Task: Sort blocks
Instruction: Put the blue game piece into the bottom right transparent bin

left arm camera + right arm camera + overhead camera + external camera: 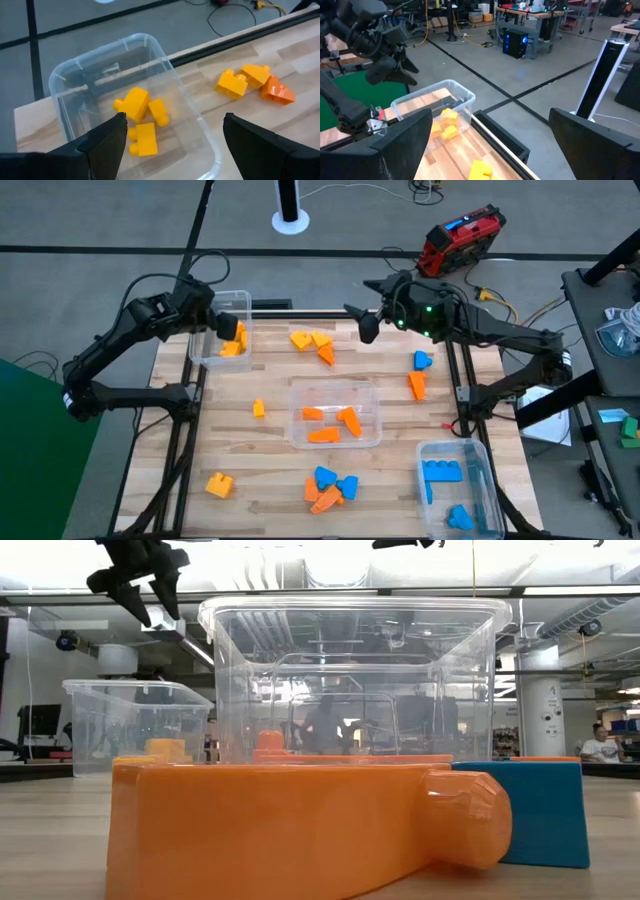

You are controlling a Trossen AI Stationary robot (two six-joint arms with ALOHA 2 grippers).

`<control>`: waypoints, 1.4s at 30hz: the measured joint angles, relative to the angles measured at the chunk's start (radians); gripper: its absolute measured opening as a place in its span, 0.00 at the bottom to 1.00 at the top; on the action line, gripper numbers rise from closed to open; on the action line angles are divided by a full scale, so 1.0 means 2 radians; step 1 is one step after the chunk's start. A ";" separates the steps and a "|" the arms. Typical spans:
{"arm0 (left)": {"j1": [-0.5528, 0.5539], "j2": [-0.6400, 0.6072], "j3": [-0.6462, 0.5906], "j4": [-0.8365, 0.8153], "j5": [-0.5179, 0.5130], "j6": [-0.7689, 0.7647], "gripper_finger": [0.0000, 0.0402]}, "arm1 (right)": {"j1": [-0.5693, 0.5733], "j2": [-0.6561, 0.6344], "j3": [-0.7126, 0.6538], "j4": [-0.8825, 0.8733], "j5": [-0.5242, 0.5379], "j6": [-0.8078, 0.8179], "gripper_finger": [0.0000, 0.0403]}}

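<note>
The left gripper point(226, 323) hovers over the clear bin point(203, 350) at the table's ten o'clock corner, its fingers point(107, 137) spread wide and holding nothing. Three yellow blocks point(140, 117) lie inside that bin. The right gripper point(367, 328) hangs above the far edge near one o'clock, fingers also spread apart and empty.

Two yellow blocks and an orange wedge point(312, 343) sit near twelve o'clock. The middle bin point(296, 390) holds orange blocks point(335, 423). A blue and an orange block point(419, 373) rest at two o'clock. A mixed orange and blue pile point(328, 487) lies at six o'clock, with single yellow blocks at nine point(258, 408) and seven o'clock point(218, 484). The bin at five o'clock point(482, 460) contains blue blocks point(442, 472).
</note>
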 joint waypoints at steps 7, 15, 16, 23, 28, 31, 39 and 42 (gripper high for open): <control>0.000 0.004 -0.001 0.005 -0.005 0.006 0.75 | -0.007 0.000 0.000 0.002 0.001 0.006 0.98; 0.000 0.004 -0.001 0.012 -0.005 0.006 0.75 | -0.007 0.000 0.000 -0.037 0.001 0.047 0.98; 0.000 0.004 -0.001 0.013 -0.005 0.006 0.75 | -0.007 0.000 0.000 -0.046 0.001 0.050 0.98; 0.000 0.005 -0.001 0.020 -0.005 0.003 0.75 | -0.007 0.000 0.000 -0.085 0.001 0.073 0.98; -0.003 0.005 0.003 0.023 0.101 -0.060 0.75 | -0.018 -0.006 0.024 -0.090 -0.016 0.153 0.98; -0.023 0.004 0.003 0.024 0.142 -0.099 0.75 | -0.027 -0.011 0.041 -0.088 -0.054 0.175 0.98; -0.122 0.004 0.003 0.023 0.143 -0.136 0.75 | -0.027 -0.012 0.051 -0.156 -0.070 0.185 0.98; -0.159 0.005 0.003 0.021 0.144 -0.154 0.75 | -0.027 -0.011 0.051 -0.204 -0.069 0.200 0.98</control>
